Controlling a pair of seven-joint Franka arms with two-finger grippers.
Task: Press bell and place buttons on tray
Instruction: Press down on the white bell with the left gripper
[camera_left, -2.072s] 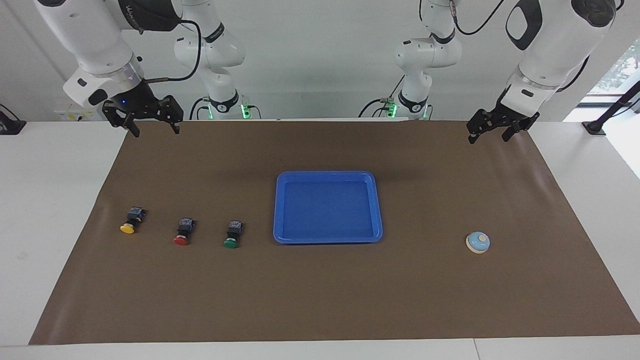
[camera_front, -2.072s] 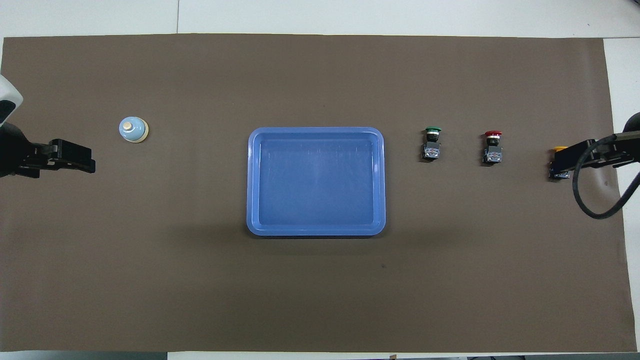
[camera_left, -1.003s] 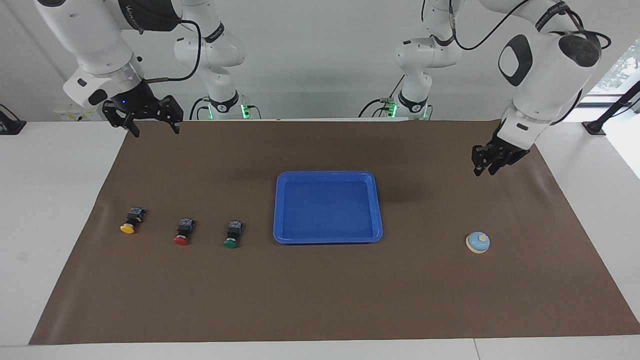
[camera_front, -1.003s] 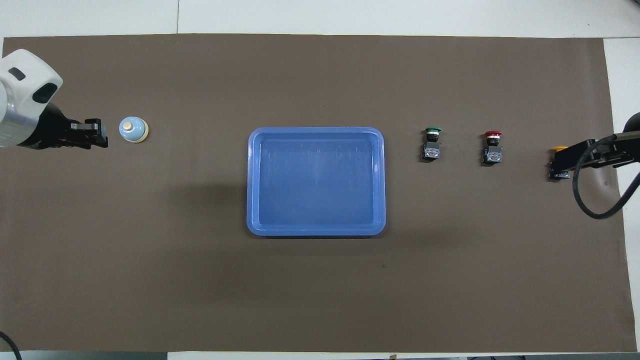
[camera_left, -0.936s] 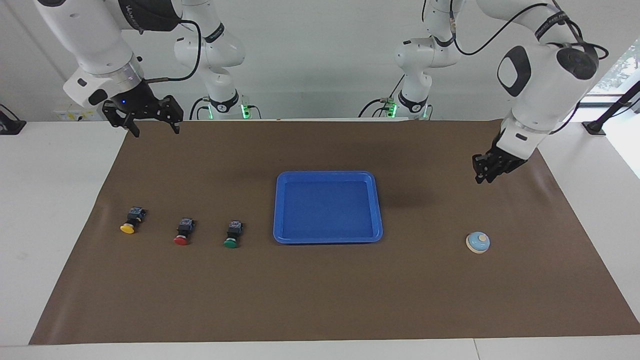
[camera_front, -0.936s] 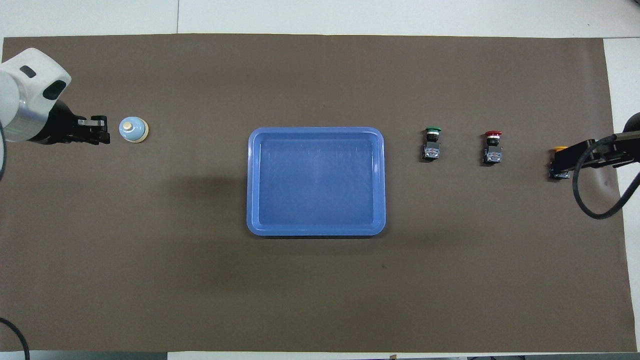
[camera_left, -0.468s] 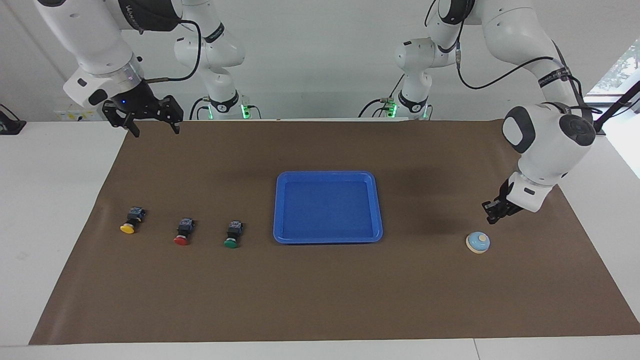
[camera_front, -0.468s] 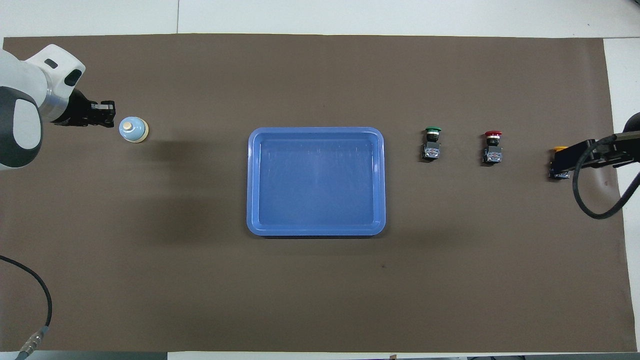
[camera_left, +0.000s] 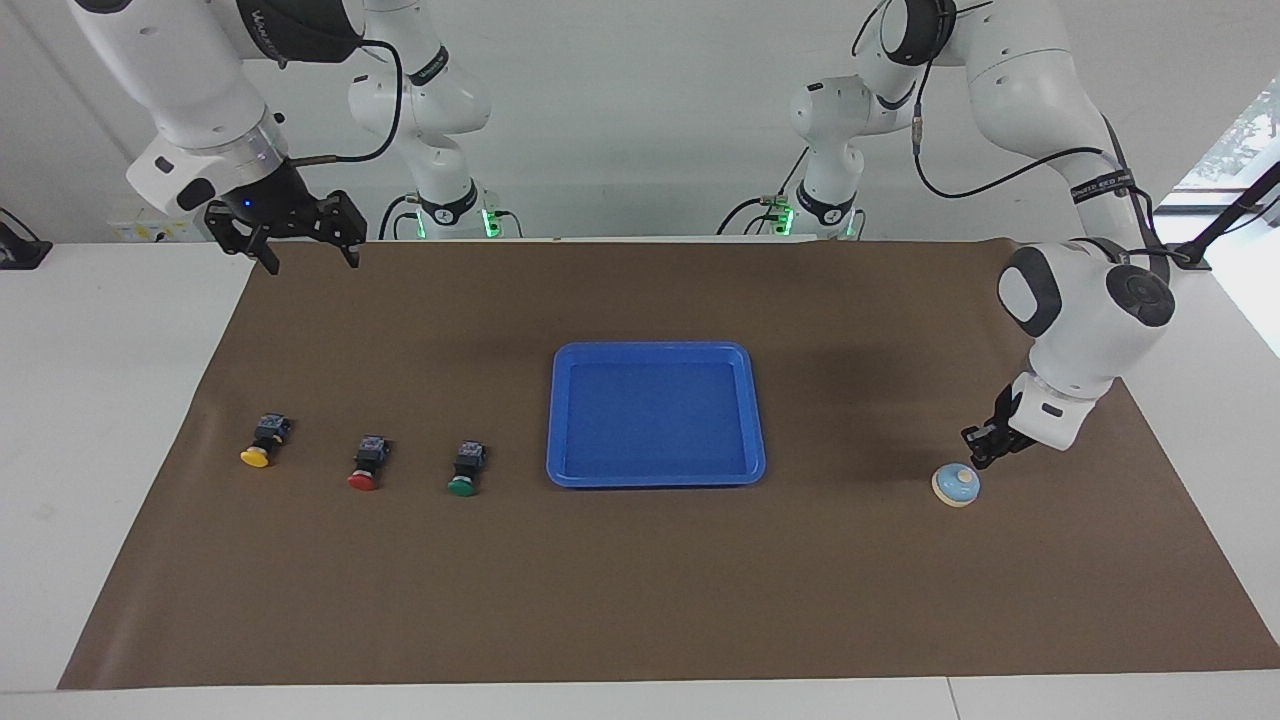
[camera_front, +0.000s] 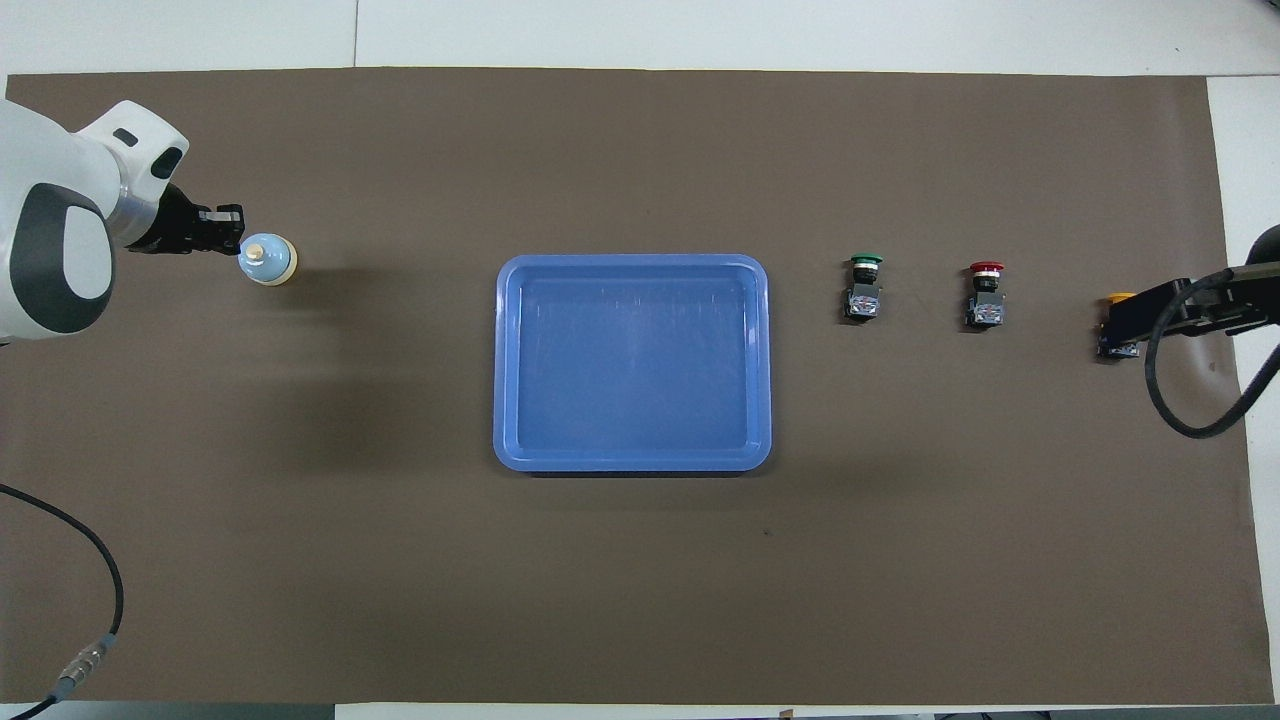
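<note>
**A:** Where is your left end effector (camera_left: 978, 458)?

**B:** You have it low, just beside the bell (camera_left: 956, 485), on the side nearer the left arm's end of the bench, with its fingertips pinched together and nothing between them. Whether the tip touches the dome, you cannot tell from either view. The bell sits on the brown mat (camera_left: 640, 580) toward the left arm's end of the bench (camera_left: 100, 420).

**A:** And the right end effector (camera_left: 305, 258)?

**B:** It waits with its fingers spread wide, holding nothing, up over the mat at the right arm's end.

**A:** Where do your buttons lie?

**B:** All three lie in a row on the mat: the green button (camera_left: 466, 470) nearest the tray (camera_left: 757, 420), the red button (camera_left: 367, 464) next, and the yellow button (camera_left: 263, 442) closest to the right arm's end of the bench. The tray sits at the middle of the mat, between the buttons and the bell.
</note>
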